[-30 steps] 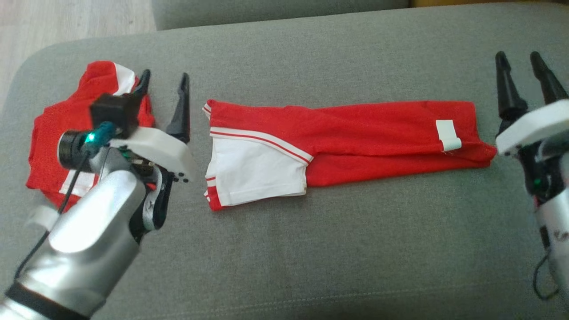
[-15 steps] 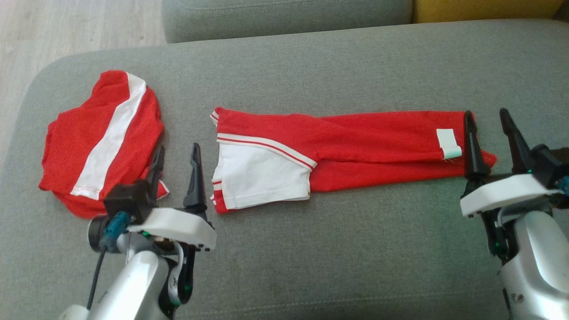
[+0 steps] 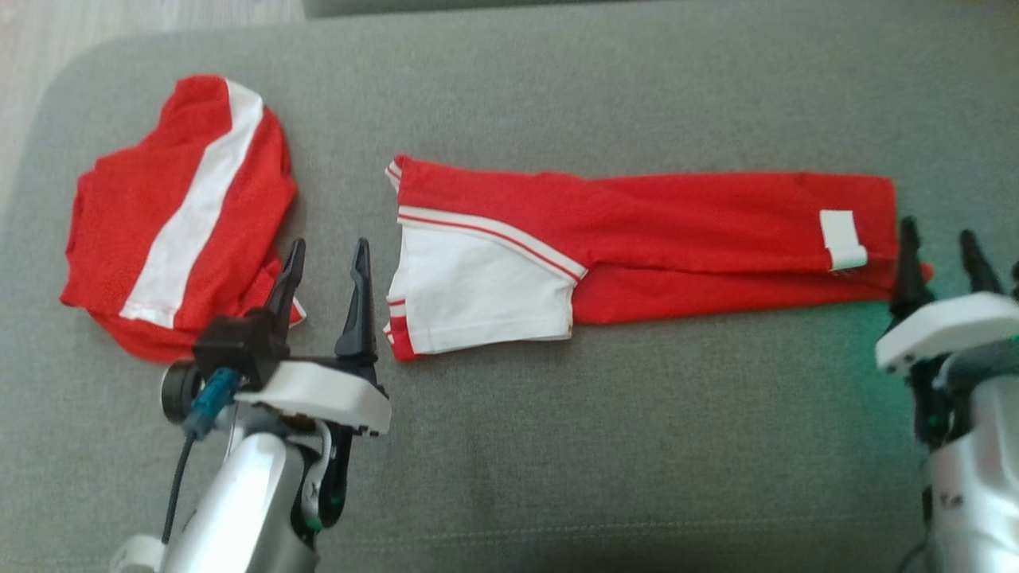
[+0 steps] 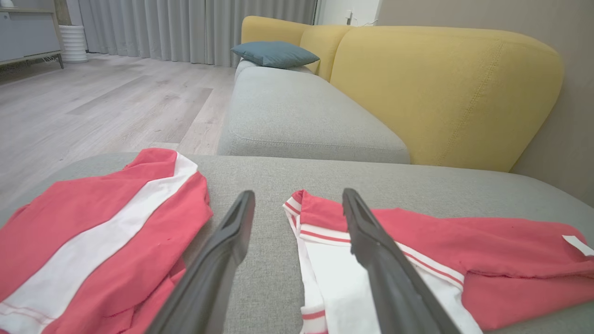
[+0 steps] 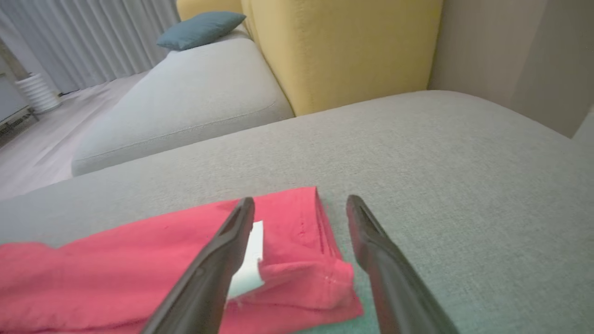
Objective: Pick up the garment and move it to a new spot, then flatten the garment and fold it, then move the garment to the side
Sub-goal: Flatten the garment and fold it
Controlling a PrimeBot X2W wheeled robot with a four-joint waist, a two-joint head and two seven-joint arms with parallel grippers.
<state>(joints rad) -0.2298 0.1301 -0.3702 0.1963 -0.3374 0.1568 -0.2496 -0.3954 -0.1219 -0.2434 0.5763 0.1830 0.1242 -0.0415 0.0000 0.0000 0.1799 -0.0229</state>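
Two red-and-white garments lay on one grey seat cushion. The long garment, folded into a narrow band, ran across the cushion's middle, its white panel at the left end and one white label near the right end. The second garment, a rounded heap crossed by one white stripe, lay apart at the cushion's left end.

Two grippers were in view. The left gripper hung over the bare strip between the two garments, its fingers spread with nothing between them. The right gripper stood at the long garment's right end, equally spread and empty, its inner finger over the near corner of the cloth.

Compared with half a second earlier, the whole head view had shifted, so the camera had moved. Both garments kept their shape. The right gripper's inner finger stood somewhat farther from the label than before.

The left wrist view, looking past the left gripper, added a yellow backrest, one teal pillow, grey curtains and a wooden floor. The right wrist view, past the right gripper, showed the stacked layers at the long garment's end.
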